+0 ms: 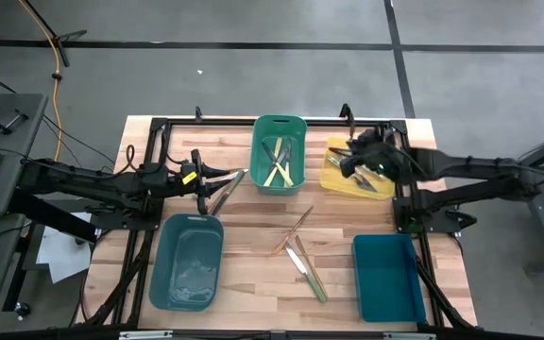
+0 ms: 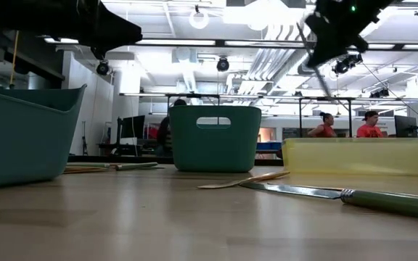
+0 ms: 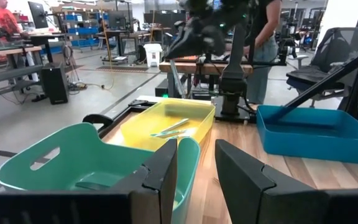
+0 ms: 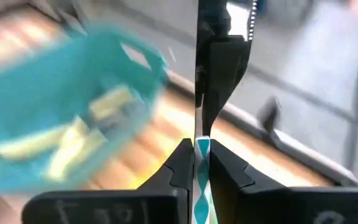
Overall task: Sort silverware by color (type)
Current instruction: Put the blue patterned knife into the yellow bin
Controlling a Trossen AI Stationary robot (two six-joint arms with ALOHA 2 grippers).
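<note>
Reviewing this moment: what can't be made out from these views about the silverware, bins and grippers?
- Utensil in the right gripper: right wrist view shows only a thin edge with a teal pattern; knife or fork unclear.
- Green bin contents: blurred there.
- Yellow bin contents: partly covered by the right gripper in the high view; its wall hides them in the low view.
- Left gripper: nothing visible between its fingers.

Bare wood lies left and right of the loose silverware [image 1: 300, 253] at the table's [image 1: 253, 274] middle. Around it stand a green bin [image 1: 280, 155] beyond, a yellow bin [image 1: 355, 170] beyond-right, and teal bins at near-left [image 1: 186, 262] and near-right [image 1: 386, 277].
</note>
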